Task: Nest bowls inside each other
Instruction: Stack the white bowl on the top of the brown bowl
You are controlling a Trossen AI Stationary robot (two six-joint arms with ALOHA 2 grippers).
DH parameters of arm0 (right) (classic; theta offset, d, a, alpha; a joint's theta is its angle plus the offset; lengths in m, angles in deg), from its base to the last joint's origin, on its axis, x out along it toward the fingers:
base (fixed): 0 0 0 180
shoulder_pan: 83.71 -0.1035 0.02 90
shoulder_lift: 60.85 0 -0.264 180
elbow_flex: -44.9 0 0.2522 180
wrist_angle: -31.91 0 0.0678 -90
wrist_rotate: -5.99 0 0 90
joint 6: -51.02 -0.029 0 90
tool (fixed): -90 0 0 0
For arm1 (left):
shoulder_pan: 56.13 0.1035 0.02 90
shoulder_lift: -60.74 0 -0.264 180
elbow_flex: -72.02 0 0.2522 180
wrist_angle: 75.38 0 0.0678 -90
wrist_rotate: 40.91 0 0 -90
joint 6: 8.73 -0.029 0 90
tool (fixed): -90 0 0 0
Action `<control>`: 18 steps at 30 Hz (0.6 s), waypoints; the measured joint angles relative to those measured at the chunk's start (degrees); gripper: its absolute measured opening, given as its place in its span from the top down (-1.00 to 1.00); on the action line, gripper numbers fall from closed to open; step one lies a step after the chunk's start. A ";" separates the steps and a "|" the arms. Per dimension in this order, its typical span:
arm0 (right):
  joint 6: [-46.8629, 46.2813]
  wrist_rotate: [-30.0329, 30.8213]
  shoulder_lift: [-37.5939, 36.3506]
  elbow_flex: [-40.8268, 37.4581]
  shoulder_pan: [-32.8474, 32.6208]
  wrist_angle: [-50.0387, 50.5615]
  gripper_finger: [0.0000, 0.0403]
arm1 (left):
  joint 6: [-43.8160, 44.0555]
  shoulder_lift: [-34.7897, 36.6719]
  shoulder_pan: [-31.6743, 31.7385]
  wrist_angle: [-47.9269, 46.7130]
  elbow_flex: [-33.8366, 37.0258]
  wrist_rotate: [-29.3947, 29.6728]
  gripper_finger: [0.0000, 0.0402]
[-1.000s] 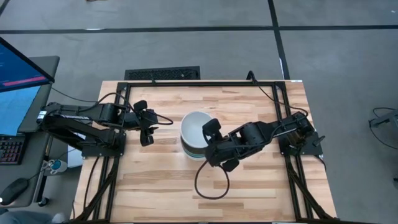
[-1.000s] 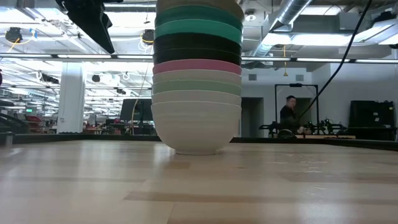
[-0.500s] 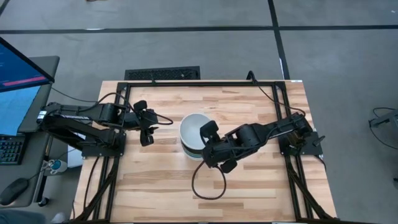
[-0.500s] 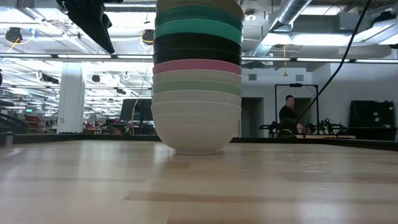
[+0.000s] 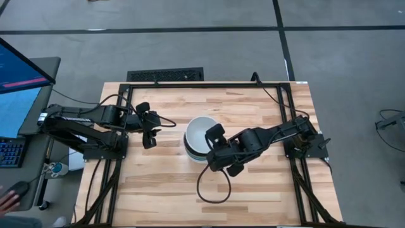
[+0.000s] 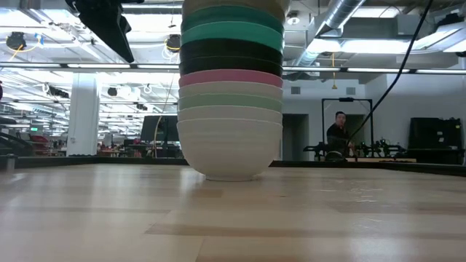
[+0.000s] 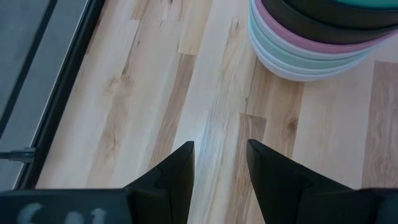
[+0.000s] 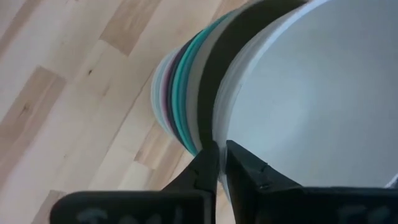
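Bowls (image 6: pixel 230 94) stand nested in one tall stack on the wooden surface (image 5: pixel 158 183), a white bowl (image 5: pixel 201 132) uppermost. The right hand (image 8: pixel 221 163) is at this bowl's rim, its fingers nearly together, clamped on the rim's thin edge. The left hand (image 7: pixel 219 163) hovers beside the stack, apart from it, fingers spread and holding nothing.

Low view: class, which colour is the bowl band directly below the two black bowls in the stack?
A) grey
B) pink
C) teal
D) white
B: in the stack of bowls, the pink bowl shows as a band right under the black bowls, with pale green and white ones beneath.
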 joint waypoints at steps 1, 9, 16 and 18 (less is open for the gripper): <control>-0.47 0.01 0.00 0.00 0.00 0.05 0.78 | -0.03 0.00 0.00 -0.01 0.00 0.00 0.31; -1.84 -1.62 0.00 0.00 0.03 -0.74 0.76 | -0.29 0.00 0.00 -0.01 0.00 0.00 0.31; -1.41 -2.95 0.00 0.00 0.04 -1.04 0.76 | -0.29 0.00 0.00 -0.01 0.00 0.00 0.31; -1.41 -2.88 0.00 0.01 0.04 -1.27 0.76 | -0.29 0.00 0.00 -0.01 0.00 0.00 0.31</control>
